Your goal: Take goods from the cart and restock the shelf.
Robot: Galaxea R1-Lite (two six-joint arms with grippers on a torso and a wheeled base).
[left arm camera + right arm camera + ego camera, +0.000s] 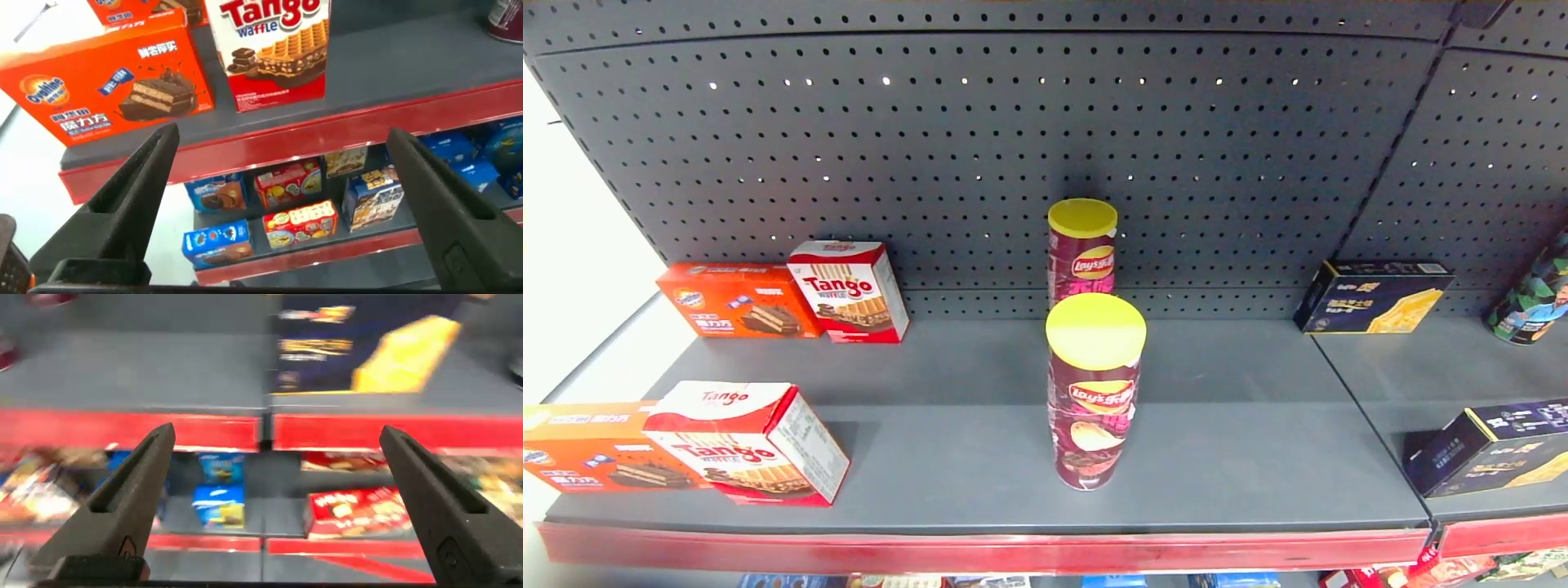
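Two maroon chip cans with yellow lids stand upright mid-shelf, one at the front (1094,390) and one behind it (1082,249) by the pegboard. Red waffle boxes (747,443) (851,289) and orange wafer boxes (590,447) (737,300) lie at the shelf's left. My left gripper (282,208) is open and holds nothing, below the shelf's front lip, facing a waffle box (272,47) and an orange box (110,75). My right gripper (278,502) is open and holds nothing, in front of the red shelf lip (261,429), with a dark blue box (364,351) on the shelf beyond.
Dark blue and yellow boxes (1372,296) (1490,447) rest on the grey shelf (1241,441) at the right, and a green can (1534,298) stands at the far right. The lower shelf holds several small snack boxes (298,204) (221,502). A perforated back panel (980,139) closes the shelf.
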